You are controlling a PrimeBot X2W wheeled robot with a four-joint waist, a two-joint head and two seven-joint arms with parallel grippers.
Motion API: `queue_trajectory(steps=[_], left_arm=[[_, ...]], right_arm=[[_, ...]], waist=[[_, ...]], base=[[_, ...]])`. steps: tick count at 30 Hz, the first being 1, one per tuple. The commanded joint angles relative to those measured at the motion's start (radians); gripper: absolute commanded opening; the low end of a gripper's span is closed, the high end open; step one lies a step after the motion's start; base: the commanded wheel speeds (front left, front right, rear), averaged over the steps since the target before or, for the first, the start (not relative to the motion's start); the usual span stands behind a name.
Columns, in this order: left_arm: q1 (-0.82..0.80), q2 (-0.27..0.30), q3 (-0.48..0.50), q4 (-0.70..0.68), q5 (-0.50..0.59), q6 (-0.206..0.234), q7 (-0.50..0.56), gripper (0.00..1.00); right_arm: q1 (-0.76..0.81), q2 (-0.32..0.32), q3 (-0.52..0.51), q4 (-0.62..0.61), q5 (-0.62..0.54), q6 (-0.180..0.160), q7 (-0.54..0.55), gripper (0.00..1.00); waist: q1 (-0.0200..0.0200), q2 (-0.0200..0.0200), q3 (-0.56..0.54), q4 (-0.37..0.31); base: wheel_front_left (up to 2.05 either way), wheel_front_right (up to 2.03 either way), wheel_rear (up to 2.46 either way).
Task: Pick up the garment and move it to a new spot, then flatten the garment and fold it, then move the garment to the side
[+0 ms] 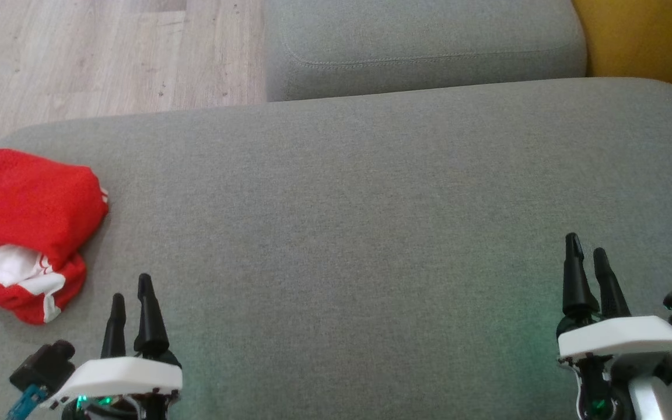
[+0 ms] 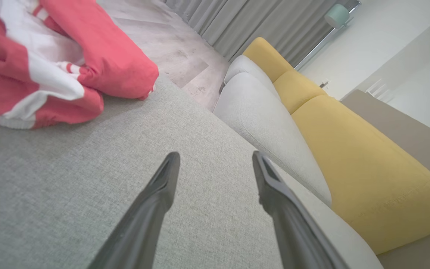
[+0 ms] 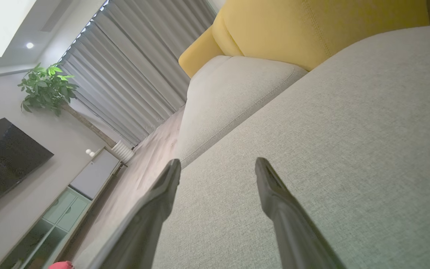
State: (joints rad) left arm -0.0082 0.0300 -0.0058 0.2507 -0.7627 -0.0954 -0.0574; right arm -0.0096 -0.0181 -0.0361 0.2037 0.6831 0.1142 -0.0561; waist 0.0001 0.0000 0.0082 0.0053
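Left gripper (image 1: 131,289) hovered low over the near left of the grey seat cushion (image 1: 347,192), jaws spread wide and holding nothing, tips aimed toward the far side. Its forearm came in from the near edge, wrist roughly level with the seat. Right gripper (image 1: 585,245) mirrored that pose at the near right, equally wide and empty, well apart from the work.

Just left of the left gripper and a little farther out, the red and white garment (image 1: 24,201) lay bunched in a soft mound at the cushion's left edge, a red layer lapped over a white panel. It looked light, limp and thin, probably a sports knit, so it would likely sag and spill open once lifted rather than keep its shape. It was neither fragile nor slippery, by the look of it. The best hold seemed to be the thick red fold on its right side, nearest the left gripper, pinched through several layers, with the yielding cushion letting a finger press under.
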Motion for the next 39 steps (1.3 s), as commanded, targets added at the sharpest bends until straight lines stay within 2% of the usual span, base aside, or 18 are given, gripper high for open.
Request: queue_trajectory(steps=[1, 20, 39], left_arm=[[-0.031, 0.019, 0.007, -0.039, 0.025, 0.004, -0.013, 1.0], [-0.028, 0.041, -0.025, -0.06, 0.263, 0.014, -0.077, 1.0], [-0.028, 0.068, -0.046, -0.011, 0.473, 0.022, -0.142, 1.0]], right_arm=[[-0.04, -0.019, 0.019, -0.042, -0.028, 0.009, -0.014, 1.0], [-0.035, -0.036, 0.067, -0.049, -0.254, 0.011, -0.079, 1.0], [-0.029, -0.041, 0.093, -0.049, -0.407, 0.014, -0.143, 1.0]], waist=[[-0.0001, 0.0, 0.0, 0.0], [-0.0001, 0.0, 0.004, 0.006], [-0.0001, 0.0, 0.003, 0.01]], base=[[0.0, 0.0, 0.0], [0.0, 0.0, 0.0], [0.0, 0.0, 0.0]])
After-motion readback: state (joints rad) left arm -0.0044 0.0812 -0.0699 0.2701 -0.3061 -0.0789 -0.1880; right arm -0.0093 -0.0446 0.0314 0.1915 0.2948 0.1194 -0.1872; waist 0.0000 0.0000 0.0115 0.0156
